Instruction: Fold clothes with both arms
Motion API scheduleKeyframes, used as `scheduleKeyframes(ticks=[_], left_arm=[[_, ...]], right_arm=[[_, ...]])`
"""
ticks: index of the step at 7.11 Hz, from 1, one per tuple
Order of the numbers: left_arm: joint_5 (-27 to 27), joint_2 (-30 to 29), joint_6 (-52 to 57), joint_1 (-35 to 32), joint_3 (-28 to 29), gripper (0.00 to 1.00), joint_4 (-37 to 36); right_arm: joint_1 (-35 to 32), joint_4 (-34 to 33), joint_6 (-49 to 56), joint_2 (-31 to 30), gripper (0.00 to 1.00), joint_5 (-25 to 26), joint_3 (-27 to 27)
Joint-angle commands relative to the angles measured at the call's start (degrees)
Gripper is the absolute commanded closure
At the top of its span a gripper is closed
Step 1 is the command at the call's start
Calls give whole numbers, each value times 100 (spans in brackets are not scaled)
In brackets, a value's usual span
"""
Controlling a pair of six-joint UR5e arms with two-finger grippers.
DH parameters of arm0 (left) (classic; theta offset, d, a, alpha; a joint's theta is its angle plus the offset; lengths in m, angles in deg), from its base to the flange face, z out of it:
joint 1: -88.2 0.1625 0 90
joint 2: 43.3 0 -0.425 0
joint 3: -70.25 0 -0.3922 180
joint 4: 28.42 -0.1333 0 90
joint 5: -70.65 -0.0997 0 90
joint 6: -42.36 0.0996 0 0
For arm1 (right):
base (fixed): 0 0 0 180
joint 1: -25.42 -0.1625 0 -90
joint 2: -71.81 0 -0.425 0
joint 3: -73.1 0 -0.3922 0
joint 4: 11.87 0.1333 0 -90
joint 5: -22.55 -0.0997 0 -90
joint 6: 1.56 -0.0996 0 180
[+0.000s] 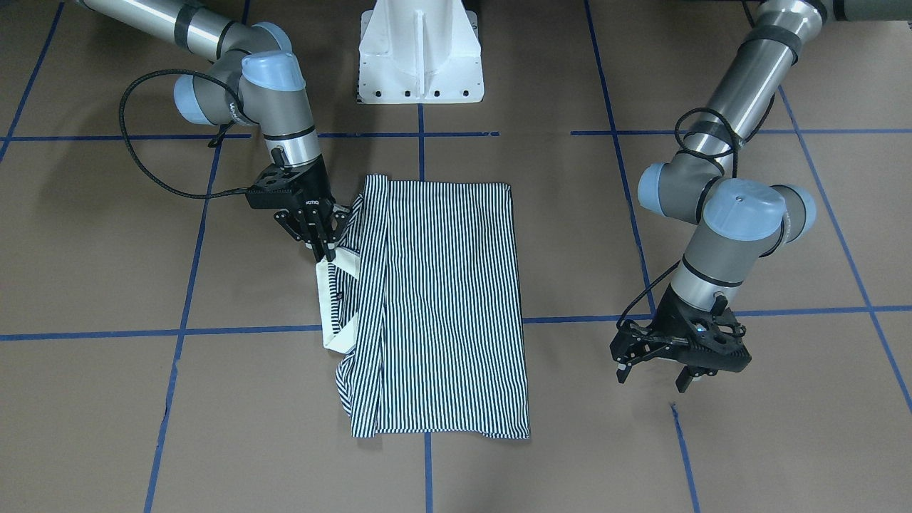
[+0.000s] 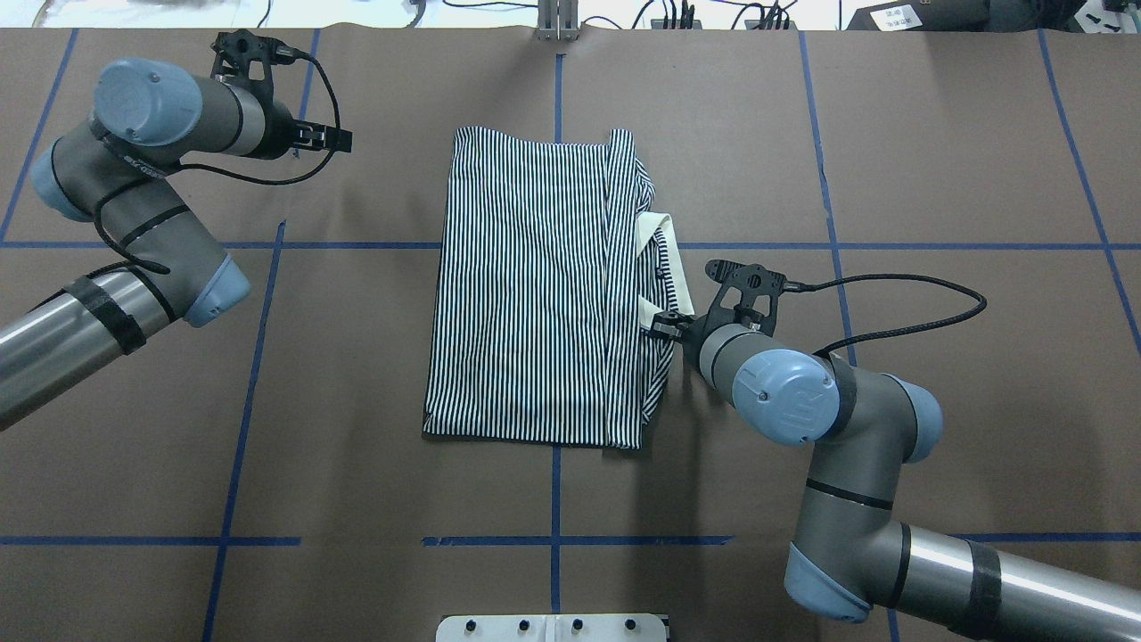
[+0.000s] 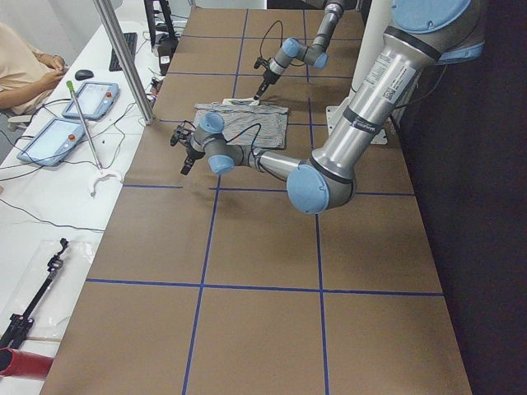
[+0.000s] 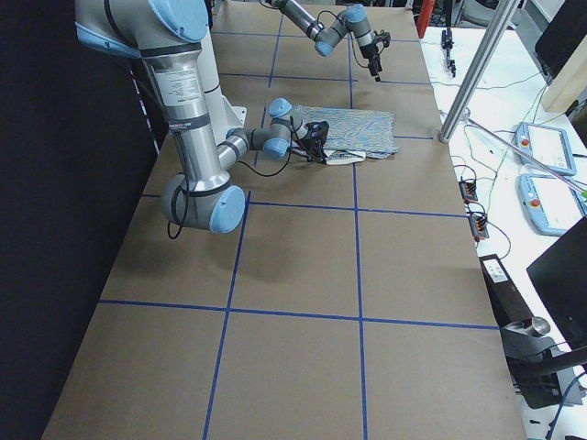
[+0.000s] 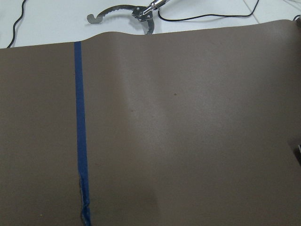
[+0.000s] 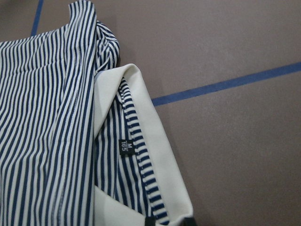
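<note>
Right now your striped polo shirt [image 1: 449, 306] lies folded into a tall rectangle in the middle of the brown table [image 1: 107, 249], flat apart from a few rumpled edges. Its white collar [image 1: 331, 306] sticks out on the side nearest the robot's right arm. The right gripper [image 1: 326, 246] is down at that collar, and its fingers are drawn close together with the collar's edge loose between them. In the right wrist view you can see the two dark tips either side of the white band, and the black size label [image 6: 125, 145] just inside it.

The left gripper [image 1: 652, 376] hangs over bare table on the shirt's other side, well apart from the cloth, with its fingers spread and nothing between them. Its wrist camera shows you mostly brown surface and a blue tape line [image 5: 80, 117].
</note>
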Motion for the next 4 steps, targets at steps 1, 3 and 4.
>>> scheduleKeyframes(ticks=[1,3,4], left_arm=[[0,5,1,7,-1,0,0],[0,5,1,7,-1,0,0],[0,5,10,7,-1,0,0]], right_arm=[[-248,-1274,765,64,0,-536,705],[-163,-3156,1135,650,0,-759,1280],[99,-3503,1145,845,0,-759,1246]])
